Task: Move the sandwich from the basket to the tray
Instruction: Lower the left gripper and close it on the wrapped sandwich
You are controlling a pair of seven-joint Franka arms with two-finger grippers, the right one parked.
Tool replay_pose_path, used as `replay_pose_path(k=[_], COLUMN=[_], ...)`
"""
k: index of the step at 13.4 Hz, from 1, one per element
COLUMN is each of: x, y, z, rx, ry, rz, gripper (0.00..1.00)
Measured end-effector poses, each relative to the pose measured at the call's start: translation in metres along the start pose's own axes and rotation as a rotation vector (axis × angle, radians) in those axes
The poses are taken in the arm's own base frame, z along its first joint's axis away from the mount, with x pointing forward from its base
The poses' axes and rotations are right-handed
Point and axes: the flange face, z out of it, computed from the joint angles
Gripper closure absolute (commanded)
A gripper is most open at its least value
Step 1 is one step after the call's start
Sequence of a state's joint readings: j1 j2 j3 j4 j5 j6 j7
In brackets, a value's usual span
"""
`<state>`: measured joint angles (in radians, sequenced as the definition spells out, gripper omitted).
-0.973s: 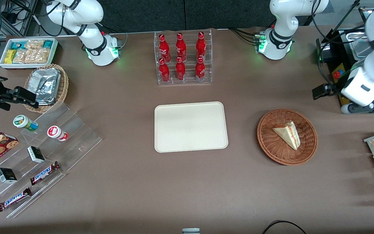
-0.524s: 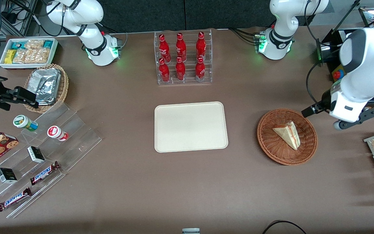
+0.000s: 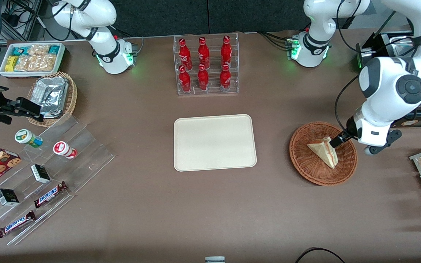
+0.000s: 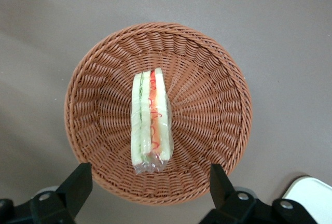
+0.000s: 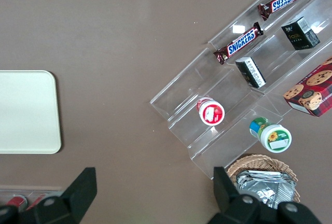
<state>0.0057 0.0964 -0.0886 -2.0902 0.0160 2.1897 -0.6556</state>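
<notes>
Sandwich [image 4: 151, 122] upright on its crust in the basket [image 4: 218, 79], centred between the spread, empty fingers [image 4: 78, 182] of the gripper [image 4: 150, 187] above: best lowered straight, closed gently across bread faces, then carried to tray [image 3: 215, 142].

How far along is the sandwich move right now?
Nothing is delivered yet: the tray holds nothing. In hand: the gripper hangs open above the basket, fingers either side of the sandwich lying in it. Left: lower, grasp, lift, carry to the tray.
</notes>
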Motion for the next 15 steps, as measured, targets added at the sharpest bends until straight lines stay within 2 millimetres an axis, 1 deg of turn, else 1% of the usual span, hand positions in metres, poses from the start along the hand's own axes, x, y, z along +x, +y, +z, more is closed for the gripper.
replay_pose_path(k=[2, 4, 7, 10, 15], x=[0.004, 0.005, 0.0, -0.003, -0.01], y=[0.003, 0.004, 0.0, -0.003, -0.007], z=[0.014, 0.033, 0.063, 0.077, 0.101], rx=[-0.005, -0.014, -0.013, -0.003, 0.019], ry=[0.002, 0.008, 0.002, -0.012, -0.022], rz=[-0.026, -0.043, -0.056, -0.088, -0.092], gripper=[0.0, 0.0, 0.0, 0.0, 0.0])
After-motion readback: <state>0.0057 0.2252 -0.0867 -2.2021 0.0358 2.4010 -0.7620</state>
